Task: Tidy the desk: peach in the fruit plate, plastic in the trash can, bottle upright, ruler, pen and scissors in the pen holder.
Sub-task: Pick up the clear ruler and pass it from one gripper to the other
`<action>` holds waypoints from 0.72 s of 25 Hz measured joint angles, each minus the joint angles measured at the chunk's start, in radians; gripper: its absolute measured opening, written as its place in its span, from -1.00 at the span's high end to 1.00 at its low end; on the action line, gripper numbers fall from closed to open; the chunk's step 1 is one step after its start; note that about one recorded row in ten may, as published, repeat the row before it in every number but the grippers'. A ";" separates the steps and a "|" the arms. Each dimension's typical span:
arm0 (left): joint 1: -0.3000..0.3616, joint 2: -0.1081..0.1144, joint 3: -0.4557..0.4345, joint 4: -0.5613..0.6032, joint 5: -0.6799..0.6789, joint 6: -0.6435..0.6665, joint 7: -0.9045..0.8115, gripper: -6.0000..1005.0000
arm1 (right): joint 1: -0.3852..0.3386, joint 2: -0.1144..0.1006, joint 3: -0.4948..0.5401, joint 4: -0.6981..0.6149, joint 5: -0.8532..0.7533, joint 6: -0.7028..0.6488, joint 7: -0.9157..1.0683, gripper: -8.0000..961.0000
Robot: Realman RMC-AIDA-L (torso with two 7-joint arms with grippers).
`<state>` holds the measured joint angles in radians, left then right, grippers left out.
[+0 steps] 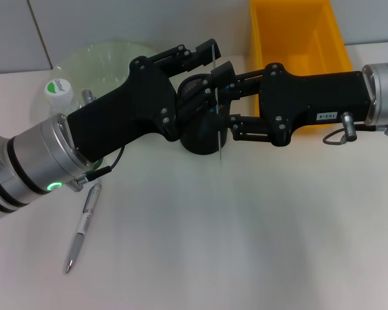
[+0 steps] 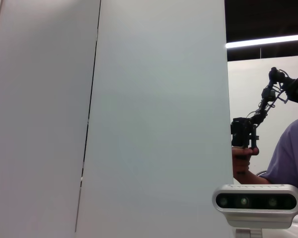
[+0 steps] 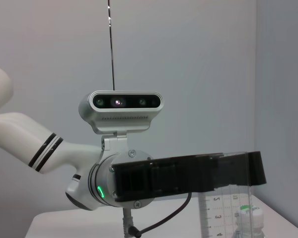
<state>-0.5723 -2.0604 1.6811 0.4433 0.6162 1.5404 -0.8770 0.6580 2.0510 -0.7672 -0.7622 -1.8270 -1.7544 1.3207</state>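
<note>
The two arms meet over the black mesh pen holder [image 1: 197, 135] near the middle of the white surface [image 1: 246, 245]. A clear ruler [image 1: 218, 106] stands edge-on above the holder. The right gripper [image 1: 225, 97] reaches in from the right, its fingers closed on the ruler from both sides. The left gripper [image 1: 197, 55] is high above the holder with its fingers partly closed and the ruler between them.

The ruler looks thin, light and stiff but slick, so a pinch across its long edges near the middle should keep it from swinging as it goes down into the holder. What else the holder contains cannot be made out.

The pen [image 1: 84, 226] lies loose on the surface near the left arm. The yellow bin [image 1: 297, 39] at the back shows nothing inside. The bottle [image 1: 59, 90] with a white cap stands on the green plate [image 1: 103, 55].
</note>
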 joint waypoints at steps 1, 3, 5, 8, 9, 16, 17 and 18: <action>0.000 0.000 0.000 0.000 0.000 0.000 0.000 0.10 | 0.000 0.000 0.000 0.000 0.000 0.000 0.000 0.16; 0.001 -0.001 -0.001 0.000 0.000 0.001 0.000 0.10 | 0.000 0.000 0.000 0.000 0.000 0.000 -0.001 0.17; 0.003 -0.002 -0.001 0.000 0.000 0.001 0.000 0.10 | -0.004 0.001 0.000 -0.001 0.000 0.001 -0.007 0.17; 0.003 -0.002 -0.001 0.000 0.001 0.002 0.000 0.09 | -0.007 0.003 0.001 -0.003 0.000 0.005 -0.009 0.17; 0.006 -0.003 -0.001 0.000 0.001 0.004 0.002 0.09 | -0.008 0.004 0.001 -0.004 0.000 0.007 -0.009 0.17; 0.026 -0.006 -0.002 0.009 -0.004 0.038 0.027 0.07 | -0.013 0.006 -0.001 -0.013 -0.002 0.018 -0.009 0.17; 0.025 -0.005 -0.002 0.009 -0.003 0.042 0.025 0.07 | -0.013 0.007 -0.001 -0.016 -0.002 0.018 -0.009 0.17; 0.025 -0.005 -0.002 0.009 -0.003 0.042 0.025 0.07 | -0.014 0.007 -0.001 -0.018 -0.002 0.018 -0.008 0.17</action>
<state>-0.5469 -2.0656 1.6787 0.4521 0.6136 1.5823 -0.8519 0.6443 2.0581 -0.7683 -0.7798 -1.8293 -1.7363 1.3122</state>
